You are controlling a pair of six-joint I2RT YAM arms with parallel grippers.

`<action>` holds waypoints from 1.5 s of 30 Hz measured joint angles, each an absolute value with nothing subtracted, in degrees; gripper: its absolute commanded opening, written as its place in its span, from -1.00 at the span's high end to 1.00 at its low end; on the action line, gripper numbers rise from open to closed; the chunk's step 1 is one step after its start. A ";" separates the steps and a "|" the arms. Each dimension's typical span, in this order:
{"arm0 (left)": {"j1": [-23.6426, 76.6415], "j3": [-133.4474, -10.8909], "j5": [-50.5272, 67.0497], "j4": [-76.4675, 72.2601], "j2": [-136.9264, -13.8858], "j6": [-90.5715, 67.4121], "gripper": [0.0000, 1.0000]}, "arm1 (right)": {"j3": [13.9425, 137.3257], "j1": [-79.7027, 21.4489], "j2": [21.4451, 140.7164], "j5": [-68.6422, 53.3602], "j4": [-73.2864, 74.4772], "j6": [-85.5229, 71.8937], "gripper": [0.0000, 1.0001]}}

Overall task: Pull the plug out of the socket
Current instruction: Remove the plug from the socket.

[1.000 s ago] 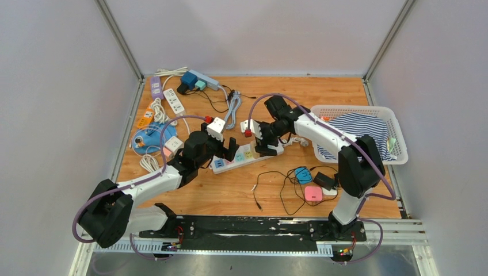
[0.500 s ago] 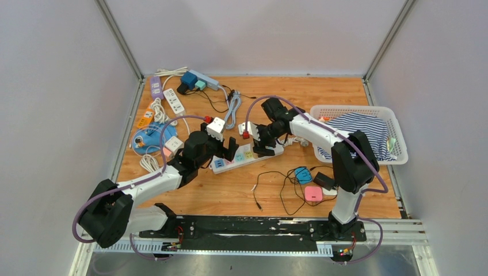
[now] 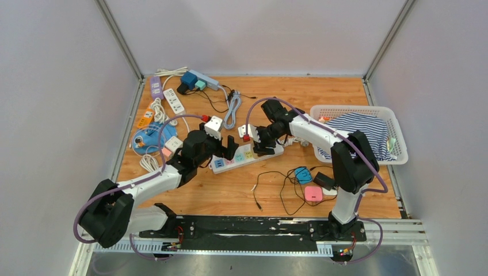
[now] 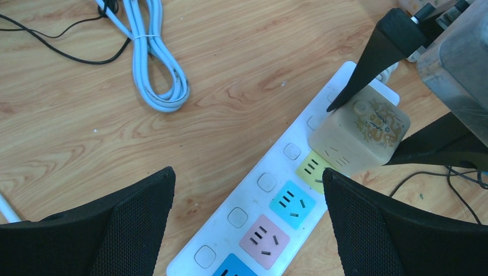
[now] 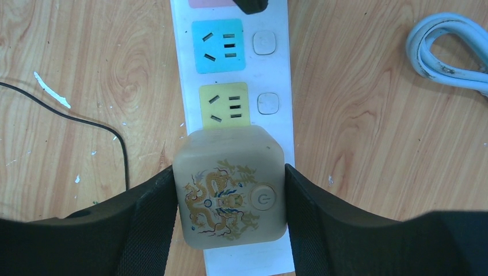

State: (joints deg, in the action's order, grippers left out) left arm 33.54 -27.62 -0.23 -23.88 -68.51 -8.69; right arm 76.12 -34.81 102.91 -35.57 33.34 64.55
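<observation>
A white power strip (image 3: pixel 244 156) with coloured sockets lies at mid table. A beige cube plug (image 5: pixel 230 192) with a dragon print and a power button sits in the socket at its right end, next to the yellow one. My right gripper (image 5: pixel 229 168) is shut on the plug, both pads pressed against its sides. The plug (image 4: pixel 359 135) also shows in the left wrist view between those black fingers. My left gripper (image 4: pixel 247 175) stands open astride the strip (image 4: pixel 270 213), over the pink and blue sockets, its pads apart from the strip's edges.
A white basket (image 3: pixel 397 123) with striped cloth stands at the right. Several other power strips (image 3: pixel 172 100) and cables lie at the back left. A coiled pale blue cable (image 4: pixel 155 63) lies behind the strip. Black cords and a pink charger (image 3: pixel 313 192) lie in front.
My right gripper has come down over the plug and its fingers have closed in on the sides. The left gripper has stayed open over the strip.
</observation>
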 measured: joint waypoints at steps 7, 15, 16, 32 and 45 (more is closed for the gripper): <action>33.50 -27.62 2.15 -23.86 -69.89 -9.76 -1.00 | 76.12 -34.81 102.91 -35.62 33.69 65.91 0.16; 33.45 -27.62 3.03 -23.86 -69.84 -10.09 -1.00 | 76.23 -34.81 102.91 -35.79 34.39 67.37 0.63; 33.45 -27.62 3.22 -23.86 -69.69 -10.11 -1.00 | 76.23 -34.79 102.91 -35.88 34.52 67.61 0.72; 33.43 -27.62 5.85 -23.88 -68.90 -9.23 -1.00 | 76.34 -34.04 102.87 -37.54 37.39 70.94 1.00; 33.43 -27.59 13.72 -24.34 -69.73 -6.22 -1.00 | 76.34 -30.94 102.24 -39.09 43.51 75.02 1.00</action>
State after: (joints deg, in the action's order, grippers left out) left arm 33.43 -27.59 13.72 -24.34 -69.73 -6.22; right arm 76.34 -30.94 102.24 -39.09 43.51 75.02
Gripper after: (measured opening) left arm 0.997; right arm 0.626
